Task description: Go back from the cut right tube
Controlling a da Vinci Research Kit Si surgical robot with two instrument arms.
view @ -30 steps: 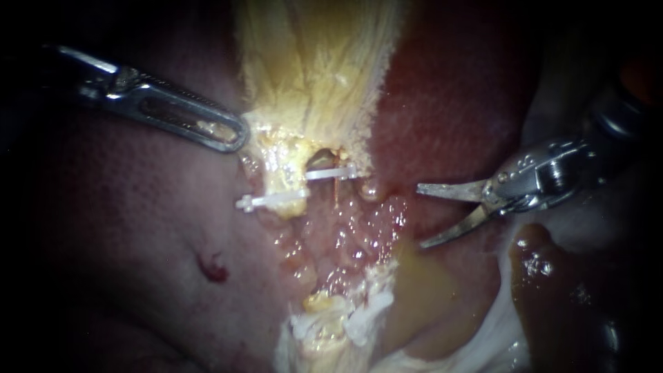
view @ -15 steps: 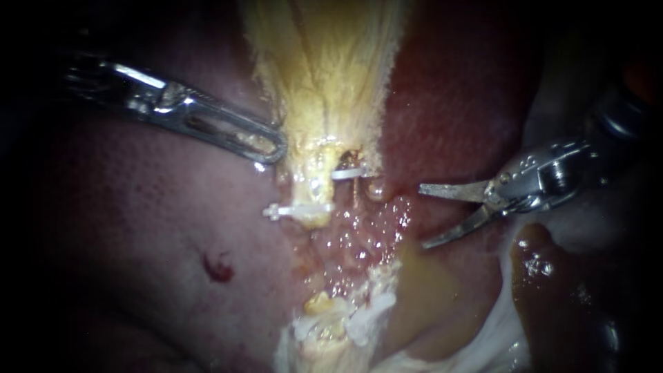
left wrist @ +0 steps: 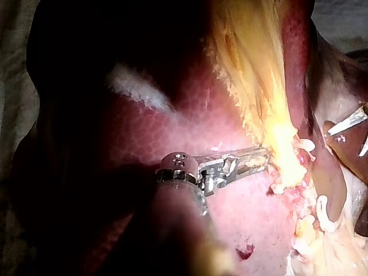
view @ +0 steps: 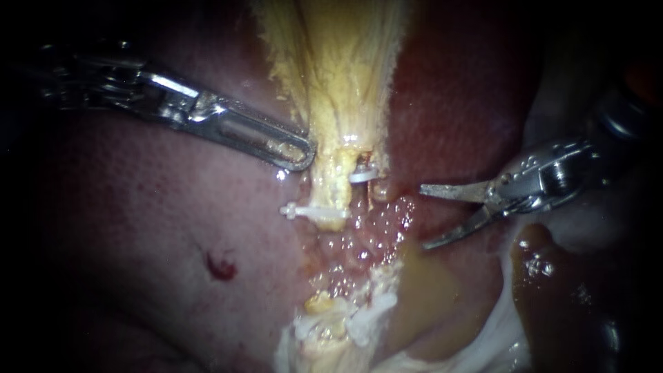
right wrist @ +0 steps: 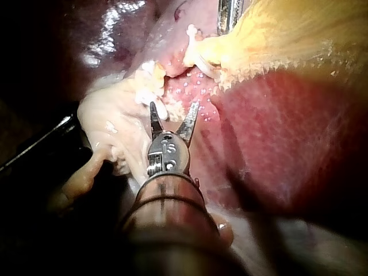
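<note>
Pulling r. instrument (view: 422,215) straight back along its shaft looks best: it's spread open, holding nothing, tips near cut right tube (view: 378,188), whose clip (view: 364,175) mustn't get snagged; keep off liver (view: 456,103).

Surg. lab — liver (view: 138,228) w/ plastic clip (view: 311,211).

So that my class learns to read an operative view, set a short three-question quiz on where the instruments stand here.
1. True or false: the right instrument touches the left instrument.
2. The right instrument's jaws are: A) open, holding nothing; B) shut on a clip; C) shut on the liver.
3. Which instrument's tip is nearer the long white clip?
Key: 1 false; 2 A; 3 left.
</note>
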